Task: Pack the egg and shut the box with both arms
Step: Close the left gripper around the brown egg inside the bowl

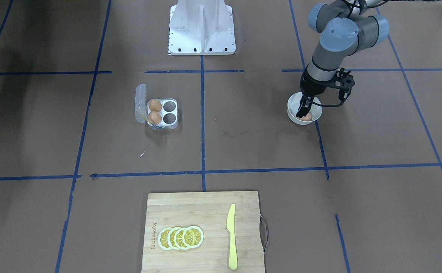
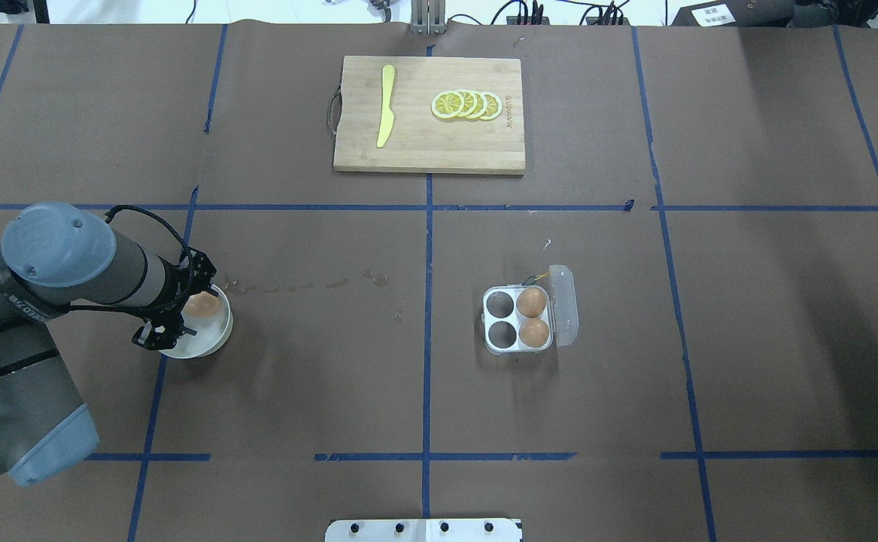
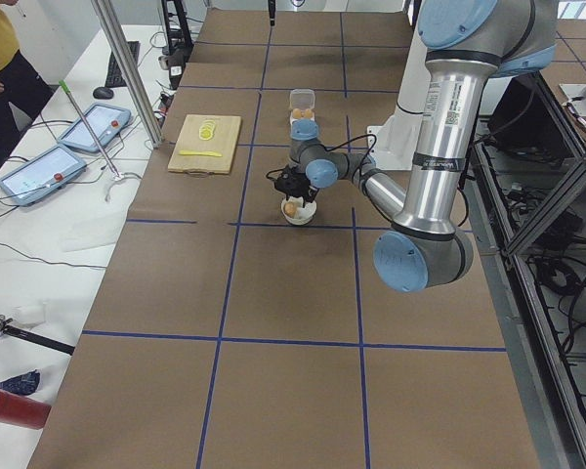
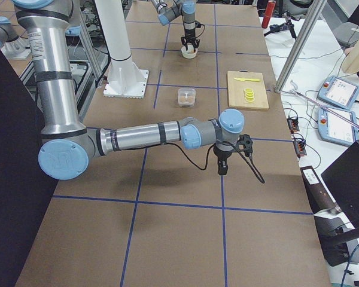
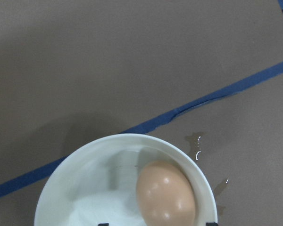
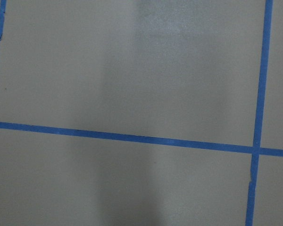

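Table (image 2: 296, 361) is covered in brown paper and gridded with blue tape (image 2: 427, 248); a few wet spots (image 2: 375, 278) show near the white bowl (image 5: 94, 179). The egg (image 5: 166, 197) lies in the bowl on the robot's left. Left gripper (image 1: 304, 112) is down in the bowl, fingers spread wide either side of the egg, not pinching it. The box (image 2: 515, 320) is mid-table, right of centre, lid (image 2: 565, 305) open, with two other eggs (image 2: 531, 302) in the cells by the hinge. Right gripper (image 4: 222, 169) hangs over bare paper well away from the box; cannot tell its finger state. The far edge has a cutting board (image 2: 423, 150), a yellow knife (image 2: 386, 105) and lemon slices (image 2: 467, 105). The white pedestal (image 1: 202, 34) is at the robot side. A side bench holds tablets (image 3: 39, 171).
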Controlling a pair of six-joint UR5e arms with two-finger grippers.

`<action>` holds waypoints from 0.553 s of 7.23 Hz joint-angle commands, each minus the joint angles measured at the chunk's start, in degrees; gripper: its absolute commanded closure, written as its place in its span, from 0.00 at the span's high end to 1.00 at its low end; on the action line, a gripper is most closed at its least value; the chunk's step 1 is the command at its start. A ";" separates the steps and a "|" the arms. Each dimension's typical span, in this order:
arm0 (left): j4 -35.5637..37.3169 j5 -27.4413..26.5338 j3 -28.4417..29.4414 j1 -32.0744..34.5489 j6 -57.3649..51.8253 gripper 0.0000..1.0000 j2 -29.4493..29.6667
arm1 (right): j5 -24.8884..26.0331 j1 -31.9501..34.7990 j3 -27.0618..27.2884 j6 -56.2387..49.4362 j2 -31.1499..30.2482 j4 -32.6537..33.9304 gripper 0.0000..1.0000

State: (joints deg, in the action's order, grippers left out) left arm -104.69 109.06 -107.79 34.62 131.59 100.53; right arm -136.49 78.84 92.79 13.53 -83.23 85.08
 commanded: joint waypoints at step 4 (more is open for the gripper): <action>0.01 0.01 -0.23 -0.26 0.07 0.64 -1.48 | 0.00 0.00 0.20 0.00 0.00 0.00 1.00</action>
State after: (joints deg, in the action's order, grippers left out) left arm -104.68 109.07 -108.01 34.35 131.66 99.21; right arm -136.49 78.84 92.95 13.54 -83.23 85.08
